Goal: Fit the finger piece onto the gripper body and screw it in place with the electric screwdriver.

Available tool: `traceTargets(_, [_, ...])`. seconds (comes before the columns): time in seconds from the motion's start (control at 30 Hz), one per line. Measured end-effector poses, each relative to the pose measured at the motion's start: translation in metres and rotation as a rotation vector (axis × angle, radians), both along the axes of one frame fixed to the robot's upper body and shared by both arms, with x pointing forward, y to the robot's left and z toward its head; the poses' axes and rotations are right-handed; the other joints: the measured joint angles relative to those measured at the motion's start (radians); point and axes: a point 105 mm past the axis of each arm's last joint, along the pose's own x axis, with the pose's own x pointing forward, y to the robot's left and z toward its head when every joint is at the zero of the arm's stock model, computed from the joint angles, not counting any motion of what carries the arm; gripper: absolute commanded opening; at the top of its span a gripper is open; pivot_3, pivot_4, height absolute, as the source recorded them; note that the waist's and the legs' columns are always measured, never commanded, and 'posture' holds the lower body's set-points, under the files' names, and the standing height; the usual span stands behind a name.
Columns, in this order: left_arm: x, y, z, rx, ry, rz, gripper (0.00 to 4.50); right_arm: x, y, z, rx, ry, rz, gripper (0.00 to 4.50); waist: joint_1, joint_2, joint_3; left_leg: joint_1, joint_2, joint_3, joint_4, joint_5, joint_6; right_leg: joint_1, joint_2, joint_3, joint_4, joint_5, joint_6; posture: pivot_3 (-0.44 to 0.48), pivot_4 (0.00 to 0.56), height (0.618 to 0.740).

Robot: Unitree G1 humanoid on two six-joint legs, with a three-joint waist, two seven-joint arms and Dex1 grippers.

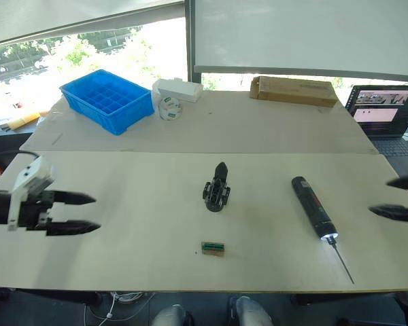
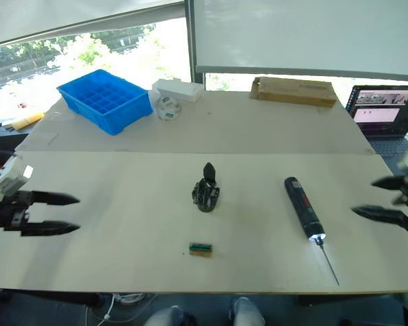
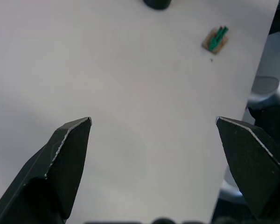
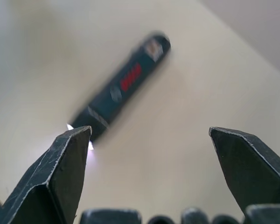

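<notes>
The gripper body point(image 1: 216, 194) stands upright mid-table, a squat black base with one pointed black finger rising from its top. A loose finger piece is out of view. The electric screwdriver point(image 1: 314, 206) lies to its right, bit toward the front edge and tip lit; the right wrist view also shows the screwdriver point(image 4: 123, 88). My left gripper point(image 1: 95, 213) hovers open over the table's left side, far from the body, with nothing between its fingers point(image 3: 70, 154). My right gripper point(image 2: 364, 197) is open and holds nothing, just right of the screwdriver.
A small brown-and-green block point(image 1: 213, 248) lies in front of the body. At the back stand a blue compartment tray point(image 1: 109, 100), a white box point(image 1: 178, 89), a tape roll point(image 1: 169, 107) and a cardboard box point(image 1: 294, 90). A laptop point(image 1: 384, 115) sits far right.
</notes>
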Motion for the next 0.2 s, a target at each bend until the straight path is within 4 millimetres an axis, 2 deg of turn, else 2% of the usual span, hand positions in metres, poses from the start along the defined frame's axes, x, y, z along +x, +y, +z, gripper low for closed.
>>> traceTargets(0.1, [0.0,0.008,-0.005,0.041,-0.029,0.002,4.5,-0.006,-0.017,-0.008,0.009,-0.022,0.003,4.48,-0.006,0.001,0.0,0.001,0.001,0.0,0.0,0.0,-0.001,0.0,0.0,0.0,0.002,-0.001,-0.003,0.0,0.15,0.738])
traceTargets(0.2, [0.007,0.007,-0.005,0.031,-0.08,0.009,4.5,-0.008,-0.018,-0.012,0.006,-0.034,0.034,4.48,-0.008,0.001,0.0,0.003,0.003,0.0,0.0,0.001,-0.002,0.0,-0.003,0.001,0.005,-0.002,-0.006,0.0,0.15,0.738])
